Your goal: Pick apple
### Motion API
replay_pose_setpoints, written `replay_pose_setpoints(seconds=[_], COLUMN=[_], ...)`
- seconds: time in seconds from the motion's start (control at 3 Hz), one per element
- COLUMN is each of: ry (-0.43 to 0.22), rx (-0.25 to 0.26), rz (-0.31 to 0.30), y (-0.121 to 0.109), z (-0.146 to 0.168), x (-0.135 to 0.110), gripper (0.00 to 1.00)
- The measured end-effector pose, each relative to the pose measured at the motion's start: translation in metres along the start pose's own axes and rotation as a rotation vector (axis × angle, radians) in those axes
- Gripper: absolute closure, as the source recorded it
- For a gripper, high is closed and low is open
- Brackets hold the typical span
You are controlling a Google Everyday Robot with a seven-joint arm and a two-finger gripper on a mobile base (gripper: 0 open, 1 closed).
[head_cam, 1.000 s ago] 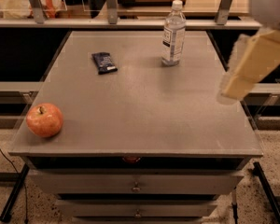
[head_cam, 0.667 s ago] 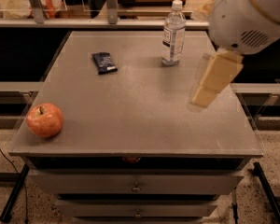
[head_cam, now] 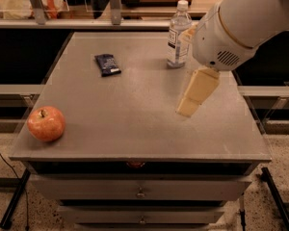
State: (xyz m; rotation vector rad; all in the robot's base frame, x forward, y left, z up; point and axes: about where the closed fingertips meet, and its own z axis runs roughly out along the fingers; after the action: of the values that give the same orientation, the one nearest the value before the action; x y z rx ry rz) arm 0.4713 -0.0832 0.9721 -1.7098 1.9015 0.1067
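The apple is round and red-orange with yellowish patches and a dark stem on top. It sits on the grey tabletop near the front left corner. My gripper is a cream-coloured piece hanging from the white arm at the upper right. It hovers above the right middle of the table, far to the right of the apple.
A clear water bottle stands at the back right of the table, just behind the arm. A dark snack packet lies at the back left. Drawers run below the front edge. A shelf rail crosses behind the table.
The arm has swung in from the right edge toward the table's middle, and the gripper now hangs lower and further left. The apple, bottle and packet have not moved.
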Motion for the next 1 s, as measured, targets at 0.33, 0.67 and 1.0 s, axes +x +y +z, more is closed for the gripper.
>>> replay_pose_setpoints(seconds=[0.33, 0.67, 1.0], ry=[-0.092, -0.258, -0.391], rx=[-0.038, -0.134, -0.219], rz=[-0.014, -0.063, -0.101], y=[0.004, 0.013, 0.022], z=[0.017, 0.059, 0.091], x=[-0.012, -0.05, -0.089], gripper=[0.0, 0.0, 0.0])
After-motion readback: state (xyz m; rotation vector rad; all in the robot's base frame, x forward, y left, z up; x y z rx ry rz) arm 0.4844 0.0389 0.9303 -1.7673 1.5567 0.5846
